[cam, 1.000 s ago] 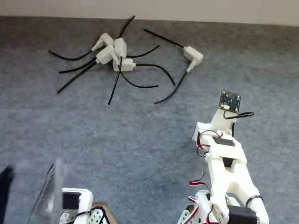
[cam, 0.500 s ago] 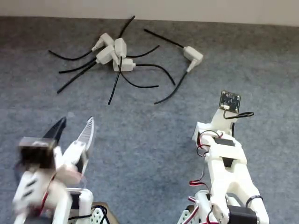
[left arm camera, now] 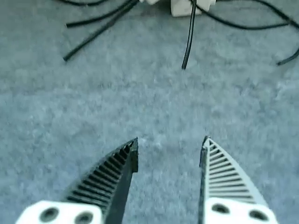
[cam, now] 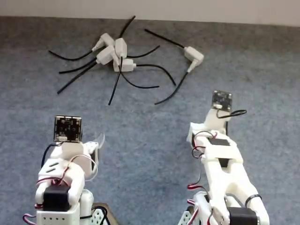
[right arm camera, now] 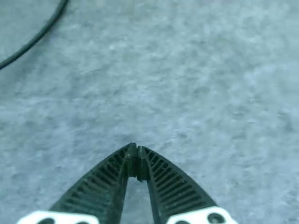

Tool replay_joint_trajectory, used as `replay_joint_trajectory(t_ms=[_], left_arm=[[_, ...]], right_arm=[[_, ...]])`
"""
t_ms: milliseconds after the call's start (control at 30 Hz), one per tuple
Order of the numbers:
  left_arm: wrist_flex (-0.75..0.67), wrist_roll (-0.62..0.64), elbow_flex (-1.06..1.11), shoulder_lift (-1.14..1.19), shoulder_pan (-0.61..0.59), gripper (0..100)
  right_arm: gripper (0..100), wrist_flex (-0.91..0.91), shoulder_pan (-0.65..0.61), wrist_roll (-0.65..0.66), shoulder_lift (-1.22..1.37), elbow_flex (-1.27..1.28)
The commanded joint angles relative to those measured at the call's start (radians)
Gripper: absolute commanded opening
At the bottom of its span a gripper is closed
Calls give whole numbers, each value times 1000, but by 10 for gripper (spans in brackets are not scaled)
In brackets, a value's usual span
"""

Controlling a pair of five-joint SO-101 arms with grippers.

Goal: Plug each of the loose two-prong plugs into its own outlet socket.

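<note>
Left gripper wide apart, right gripper tight together, both above grey carpet, well short of the plug tangle

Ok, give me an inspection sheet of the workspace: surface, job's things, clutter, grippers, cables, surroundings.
Surface: grey carpet-like surface, flat, no marks seen.
Job's things: white plug pieces bunched together at the far side, ahead of the left arm; lone white piece apart, ahead of the right arm. Cannot tell which are mated.
Clutter: nothing seen.
Grippers: left gripper open, over bare carpet short of the bunch; right gripper shut, over bare carpet.
Cables: black cables trail loose from the white pieces and cross each other.
Surroundings: pale strip along the far edge.
</note>
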Motion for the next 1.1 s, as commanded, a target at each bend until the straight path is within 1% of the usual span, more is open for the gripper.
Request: replay_joint_trajectory(t_ms=[0,100,200,267,333,367,467,567,633,733,867,1067], left_arm=[[92,9,27,-5,-10,210],[98,9,28,-5,-45,210],[103,9,59,-5,-56,210],[97,9,101,-5,-56,210],[97,9,137,-5,-51,210],[97,9,143,-5,-51,210],[97,9,145,-5,-51,210],[103,9,157,-5,-51,210],[100,9,168,-5,-54,210],[101,9,191,-5,-51,210],[97,9,222,-5,-56,210],[95,6,246,-5,-58,210]], right_arm=[[9,-22,-48,-5,-61,-5],[9,-2,-76,-5,-176,4],[9,140,-97,-5,-389,-4],[9,249,-110,-3,-573,-12],[9,315,-124,-2,-774,-24],[9,337,-127,12,-872,-25],[9,417,-160,109,-1130,1],[9,526,-188,153,-1316,38],[9,595,-186,155,-1359,68],[9,642,-183,158,-1308,128],[9,645,-183,153,-1293,252],[9,650,-183,170,-1351,452]])
